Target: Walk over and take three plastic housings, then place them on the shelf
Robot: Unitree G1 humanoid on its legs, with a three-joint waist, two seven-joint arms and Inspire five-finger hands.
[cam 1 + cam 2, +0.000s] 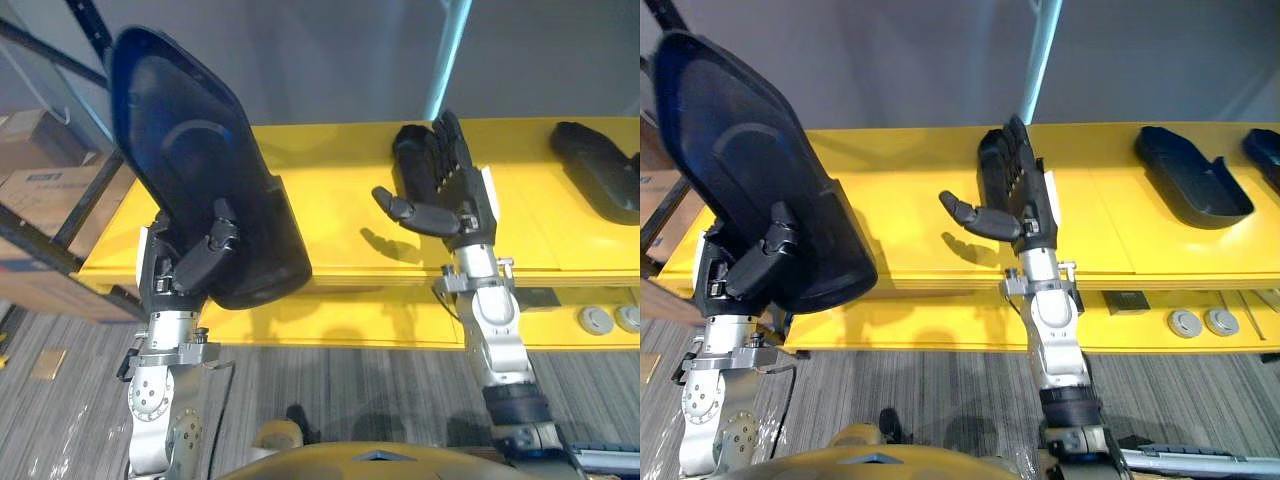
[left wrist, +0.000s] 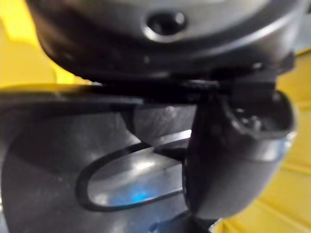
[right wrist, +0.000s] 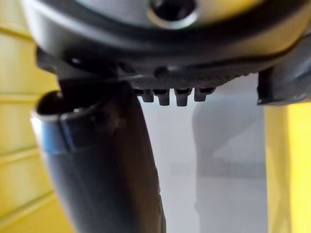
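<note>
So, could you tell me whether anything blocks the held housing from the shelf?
Nothing visible does: the yellow shelf beside the housing in the left hand is bare. The open right hand and another housing lie further right.

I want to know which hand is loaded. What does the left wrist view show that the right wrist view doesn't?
Left wrist view: the left hand, thumb clamped on a dark housing. Right wrist view: the right hand open, holding nothing, a grey wall beyond it. Both: the yellow shelf.
</note>
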